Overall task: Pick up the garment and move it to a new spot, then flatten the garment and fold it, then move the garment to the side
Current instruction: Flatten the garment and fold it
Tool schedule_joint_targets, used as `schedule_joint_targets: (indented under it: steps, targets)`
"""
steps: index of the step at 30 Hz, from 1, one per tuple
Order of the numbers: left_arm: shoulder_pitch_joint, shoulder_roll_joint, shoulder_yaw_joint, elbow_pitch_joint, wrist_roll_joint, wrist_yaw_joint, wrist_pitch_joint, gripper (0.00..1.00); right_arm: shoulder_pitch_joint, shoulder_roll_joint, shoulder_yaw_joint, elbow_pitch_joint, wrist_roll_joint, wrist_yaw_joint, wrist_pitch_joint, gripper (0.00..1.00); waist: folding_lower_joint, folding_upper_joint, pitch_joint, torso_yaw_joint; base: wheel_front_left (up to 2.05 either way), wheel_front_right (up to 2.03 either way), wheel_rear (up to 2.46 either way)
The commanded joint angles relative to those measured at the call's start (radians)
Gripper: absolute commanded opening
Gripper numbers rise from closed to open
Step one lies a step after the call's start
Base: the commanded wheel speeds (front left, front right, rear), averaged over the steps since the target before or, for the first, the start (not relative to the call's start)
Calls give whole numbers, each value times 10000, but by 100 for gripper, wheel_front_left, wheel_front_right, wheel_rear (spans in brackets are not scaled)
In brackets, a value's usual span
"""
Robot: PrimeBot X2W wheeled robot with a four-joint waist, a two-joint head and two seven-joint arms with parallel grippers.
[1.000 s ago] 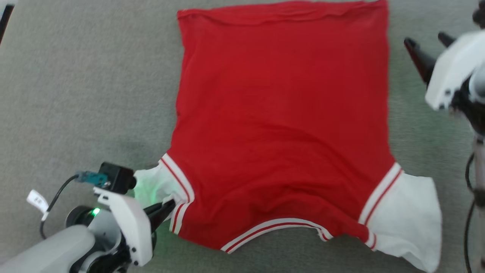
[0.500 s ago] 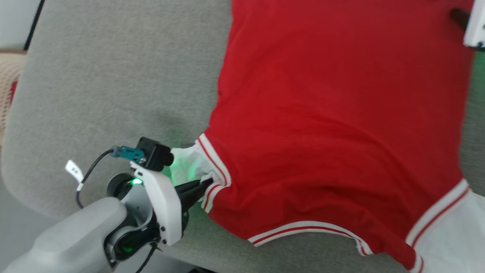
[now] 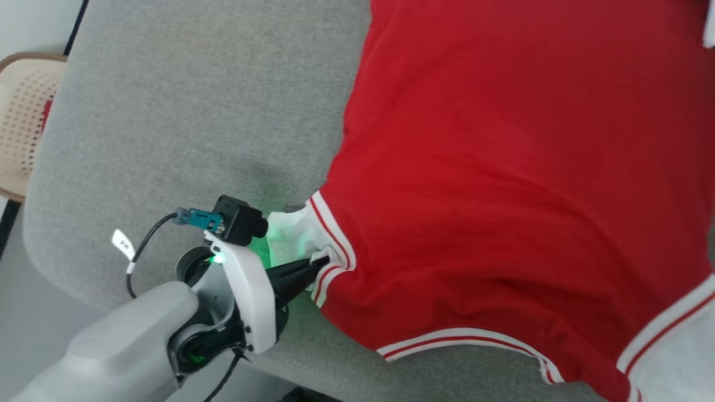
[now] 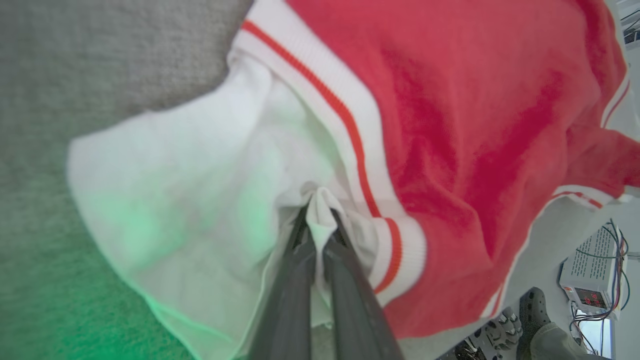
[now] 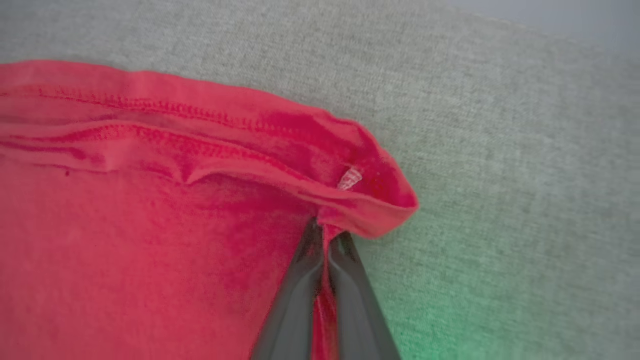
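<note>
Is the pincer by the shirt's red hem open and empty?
No, the right pincer is closed, pinching a fold of the garment at its hem corner.

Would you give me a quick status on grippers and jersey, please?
Left gripper shut on white sleeve. Right gripper shut on red hem corner. Garment spread on grey pad; nothing blocking.

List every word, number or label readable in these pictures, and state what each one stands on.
Nothing can be read with certainty.
white tag on the black cable: dark marks, too small to read.
bench device in the left wrist view's corner: printed lines and red display digits, too blurred.
small label inside the garment hem: blurred.
The garment's visible red side: no lettering or number in view.
</note>
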Motion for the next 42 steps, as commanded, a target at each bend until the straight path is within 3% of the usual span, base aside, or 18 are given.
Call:
schedule_joint_targets:
  steps: [1, 7, 12, 18, 23, 26, 30, 32, 36, 40, 42]
  targets:
    - [191, 172, 3, 711, 41, 397, 14, 0, 1089, 121, 46, 661, 43, -24, 250, 0, 0, -1, -166, -210, 0, 0, 0]
    - [193, 502, 224, 779, -52, 579, -143, 0, 1323, 438, 1632, -131, 1277, -15, -160, 0, 0, -1, -687, -947, 0, 0, 0]
    - [232, 787, 324, 631, -152, 730, -128, 0, 2110, 239, 2936, -1409, 2734, -15, 69, 0, 0, -1, -1073, -1484, 0, 0, 0]
    - [391, 1209, 375, 200, -233, 867, -61, 0, 4072, -665, 4138, -4561, 4865, -17, 817, 0, 0, -1, -1571, -2221, 0, 0, 0]
    - [537, 1496, 383, -178, -310, 1031, 25, 0, 6119, -1211, 3904, -7341, 5767, -17, 1682, 0, 0, -1, -1859, -2645, 0, 0, 0]
    - [612, 1672, 399, -382, -328, 1097, 46, 0, 7487, -1211, 3387, -8916, 5997, -17, 2280, 0, 0, -1, -1968, -2815, 0, 0, 0]
    - [605, 1780, 452, -575, -395, 1208, 42, 0, 9362, -765, 2473, -10658, 5969, -17, 3008, 0, 0, -1, -2034, -2909, 0, 0, 0]
    - [653, 1830, 444, -676, -399, 1259, 48, 0, 10627, -240, 1877, -11685, 5824, -17, 3344, 0, 0, -1, -2064, -2911, 0, 0, 0]
    - [705, 1818, 426, -757, -375, 1287, -7, 0, 11803, 578, 1334, -12248, 5377, -17, 3106, 0, 0, -1, -2045, -2875, 0, 0, 0]
    - [747, 1780, 438, -766, -352, 1295, -84, 0, 12379, 1006, 1497, -11584, 4987, -15, 2134, 0, 0, -1, -2003, -2837, 0, 0, 0]
    - [783, 1745, 458, -759, -394, 1262, -143, 0, 12386, 1012, 1708, -11039, 4861, -18, 1453, 56, 0, -1, -2006, -2836, 0, 0, 0]
